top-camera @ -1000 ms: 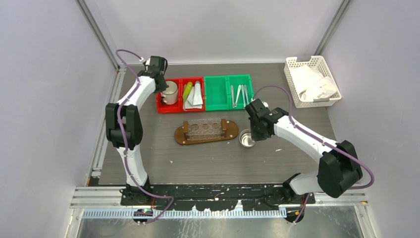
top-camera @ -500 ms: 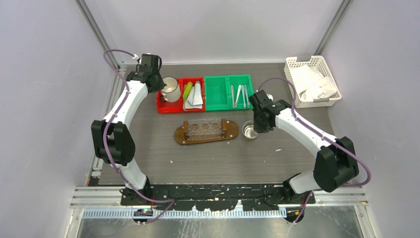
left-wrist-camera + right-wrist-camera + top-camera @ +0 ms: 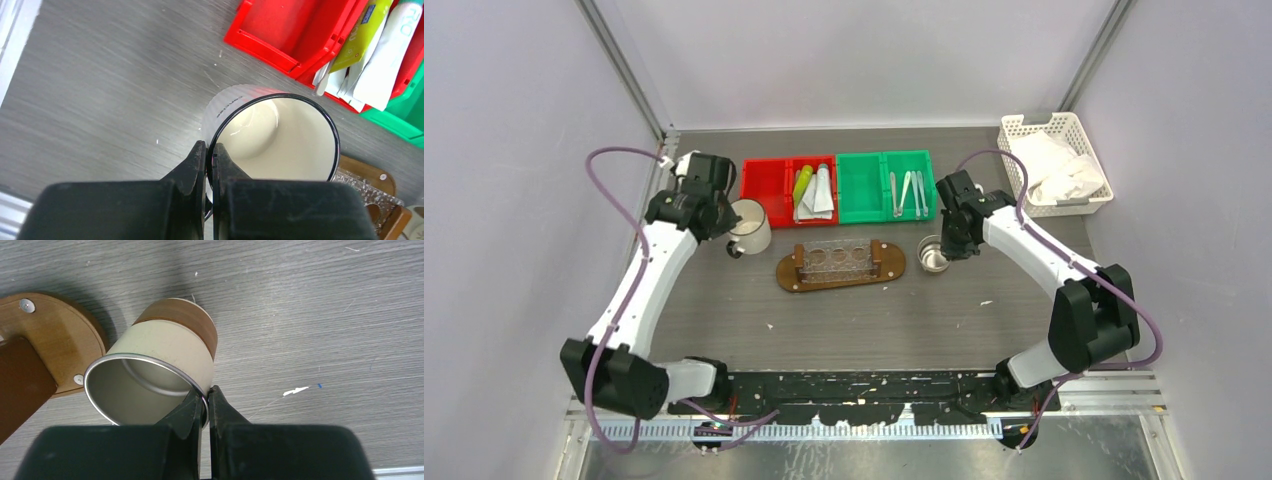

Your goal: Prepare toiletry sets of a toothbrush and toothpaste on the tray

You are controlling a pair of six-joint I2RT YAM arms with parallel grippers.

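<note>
Two cups, one in each grip: my left fingers (image 3: 201,156) are clenched on the black rim of a white mug (image 3: 751,228) just left of the red bin (image 3: 767,183), and my right fingers (image 3: 196,409) pinch the metal rim of a cream cup (image 3: 934,255) just right of the wooden tray (image 3: 789,273) on the worktop (image 3: 874,320). A yellow-green tube (image 3: 802,184) and whitish tubes (image 3: 823,190) lie in the red bin's right compartment. Slim toothbrushes (image 3: 906,192) lie in the right compartment of the green bin (image 3: 860,185).
</note>
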